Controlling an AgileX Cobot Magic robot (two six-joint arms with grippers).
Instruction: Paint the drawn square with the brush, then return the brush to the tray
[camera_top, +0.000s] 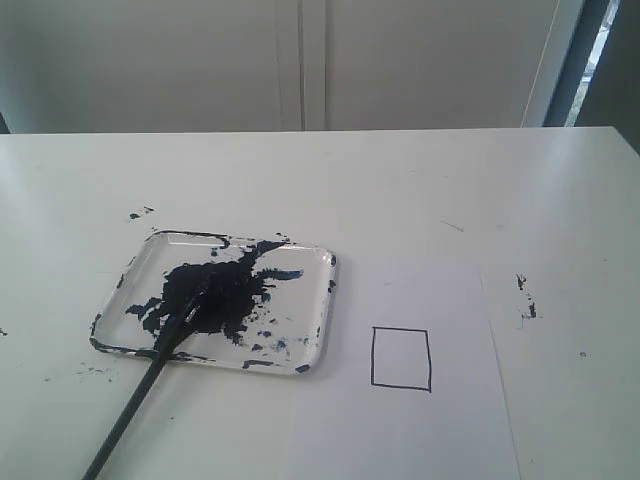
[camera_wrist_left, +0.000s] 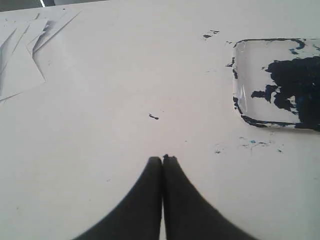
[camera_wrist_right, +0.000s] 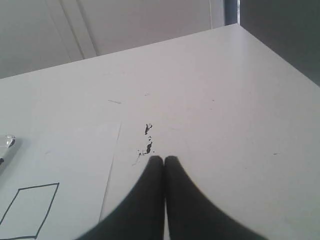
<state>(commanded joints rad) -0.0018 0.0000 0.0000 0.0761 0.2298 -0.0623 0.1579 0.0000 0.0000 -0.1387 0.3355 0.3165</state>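
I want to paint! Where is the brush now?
In the exterior view, the brush lies on the left: tip in the dark paint on the tray, handle slanting off its near edge, left of the drawn square.

Losing the long thin black brush (camera_top: 139, 400) off the exterior view's edge, handle end cropped well clear of the shallow clear plastic tray (camera_top: 310, 290). Can't separate bristles from the dark blue-black blotch (camera_top: 205, 285) inside that tray. From the left wrist, catching one end of the tray (camera_wrist_left: 239, 75) only, rest cropped. From the right wrist, just a sliver of tray corner (camera_wrist_right: 6, 141), and near it the small black-outlined square (camera_wrist_right: 27, 212), clipped at one corner. Left gripper (camera_wrist_left: 163, 159), right gripper (camera_wrist_right: 163, 159): tips only, bodies cropped.
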